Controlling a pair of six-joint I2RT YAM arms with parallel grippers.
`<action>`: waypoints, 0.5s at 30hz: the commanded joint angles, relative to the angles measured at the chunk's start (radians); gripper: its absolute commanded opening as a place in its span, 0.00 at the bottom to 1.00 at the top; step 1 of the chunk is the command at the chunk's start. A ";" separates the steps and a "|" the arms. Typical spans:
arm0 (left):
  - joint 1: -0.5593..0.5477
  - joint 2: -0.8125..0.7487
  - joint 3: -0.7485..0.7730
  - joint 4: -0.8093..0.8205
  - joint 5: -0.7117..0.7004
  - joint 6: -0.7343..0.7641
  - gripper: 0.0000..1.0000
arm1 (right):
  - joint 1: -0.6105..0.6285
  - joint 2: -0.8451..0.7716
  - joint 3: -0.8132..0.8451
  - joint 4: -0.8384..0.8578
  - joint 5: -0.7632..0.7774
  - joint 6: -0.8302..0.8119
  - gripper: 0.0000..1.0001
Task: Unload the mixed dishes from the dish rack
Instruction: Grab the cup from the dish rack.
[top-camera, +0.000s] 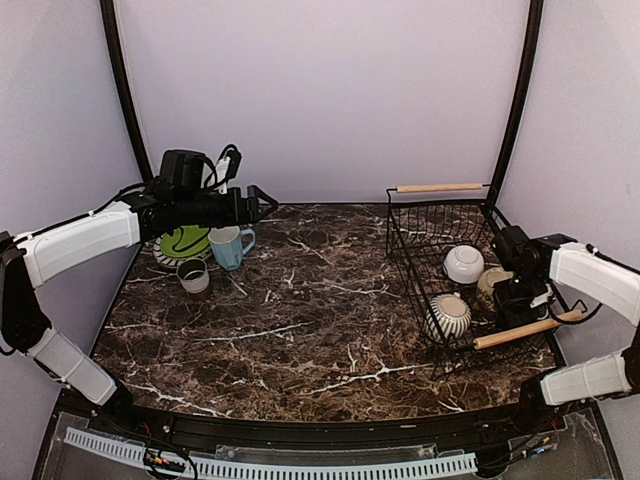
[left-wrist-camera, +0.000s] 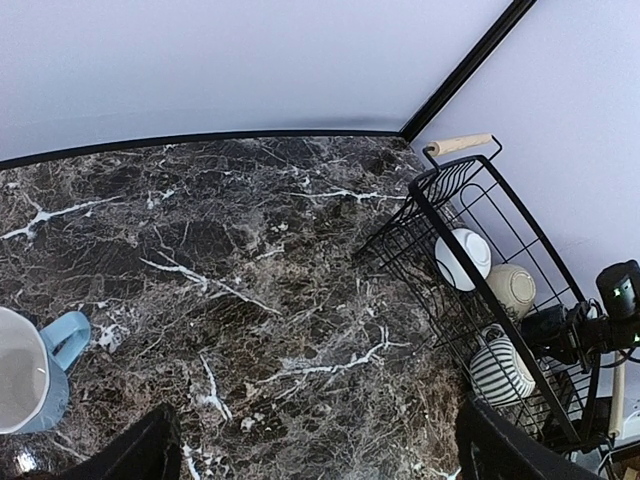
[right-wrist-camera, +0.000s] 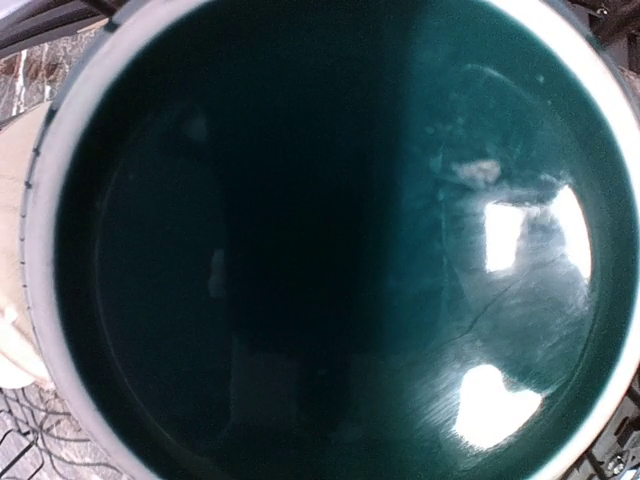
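The bowl, dark green inside (right-wrist-camera: 320, 240), glazed, slippery and breakable, sits in the dish rack (top-camera: 440, 215) at three o'clock on the worktop (top-camera: 300, 320), best taken by its rim, but I cannot tell whether the right fingers (top-camera: 510, 285) grip it.

A dark brown bench (top-camera: 300, 320) veined in white is backed along its far edge by a pale lavender wall (top-camera: 320, 90). One black pole (top-camera: 118, 80) is set at the bench's far left corner and a second black pole (top-camera: 518, 90) at its far right. A white slotted strip (top-camera: 300, 467) is laid along the bench's near edge.
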 joint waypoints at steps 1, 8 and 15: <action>-0.006 0.006 0.027 -0.013 0.022 -0.006 0.95 | -0.005 -0.073 0.004 -0.070 0.006 -0.018 0.00; -0.006 0.011 0.028 -0.015 0.024 -0.007 0.94 | -0.005 -0.194 0.017 -0.024 -0.024 -0.193 0.00; -0.006 0.019 0.028 -0.015 0.023 -0.007 0.94 | -0.006 -0.410 -0.069 0.277 -0.093 -0.443 0.00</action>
